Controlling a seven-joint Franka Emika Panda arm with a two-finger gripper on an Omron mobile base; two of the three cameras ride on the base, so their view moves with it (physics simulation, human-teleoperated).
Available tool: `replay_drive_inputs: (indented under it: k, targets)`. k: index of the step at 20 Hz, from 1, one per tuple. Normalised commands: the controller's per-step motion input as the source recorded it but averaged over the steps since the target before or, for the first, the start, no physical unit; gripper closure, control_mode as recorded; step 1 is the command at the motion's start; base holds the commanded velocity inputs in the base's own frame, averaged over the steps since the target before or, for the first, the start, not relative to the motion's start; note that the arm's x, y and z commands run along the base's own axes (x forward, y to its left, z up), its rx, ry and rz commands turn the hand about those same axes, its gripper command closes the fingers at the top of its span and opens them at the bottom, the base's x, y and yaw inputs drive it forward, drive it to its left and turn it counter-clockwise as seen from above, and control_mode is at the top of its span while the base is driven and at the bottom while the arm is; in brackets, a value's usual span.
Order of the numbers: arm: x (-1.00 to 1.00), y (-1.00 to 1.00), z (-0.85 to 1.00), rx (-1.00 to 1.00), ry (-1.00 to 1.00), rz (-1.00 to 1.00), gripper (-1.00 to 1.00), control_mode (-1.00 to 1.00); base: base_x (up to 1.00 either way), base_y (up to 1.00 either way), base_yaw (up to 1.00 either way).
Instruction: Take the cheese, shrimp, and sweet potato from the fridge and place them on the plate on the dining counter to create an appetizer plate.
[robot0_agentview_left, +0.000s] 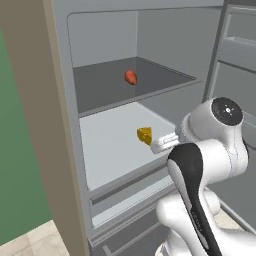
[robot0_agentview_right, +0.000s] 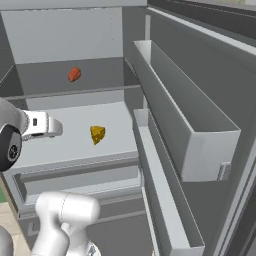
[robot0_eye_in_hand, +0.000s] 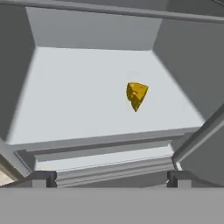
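The fridge stands open in front of me. A yellow cheese wedge with holes sits on the pale lower shelf, right of its middle, also seen as the cheese. On the darker shelf above lies the reddish-orange sweet potato. My gripper is open and empty, just outside the shelf's front edge and looking in at the cheese, well short of it. The shrimp, the plate and the dining counter are out of view.
Two long grey door bins stick out on the open door to the right. Drawers lie under the lower shelf. The fridge's tan side panel rises on the left, against a green wall.
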Motion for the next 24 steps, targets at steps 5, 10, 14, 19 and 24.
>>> replay_drive_inputs:
  k: [5, 10, 14, 19, 24]
  targets:
    - [0.00, 0.01, 0.70, 0.10, -0.14, -0.14, -1.00, -1.00, 0.00, 0.00, 0.00]
    - [0.00, 0.00, 0.75, 0.16, -0.01, -0.08, -1.00, -1.00, 0.00, 0.00, 0.00]
    - [0.14, 0.00, 0.52, 0.18, 0.00, -0.02, -1.00, -1.00, 0.00, 0.00, 0.00]
    - [0.35, 0.00, 0.14, 0.09, -0.02, 0.00, -1.00, -1.00, 0.00, 0.00, 0.00]
    - [0.48, 0.00, 0.00, 0.00, -0.10, -0.02, -1.00, -1.00, 0.00, 0.00, 0.00]
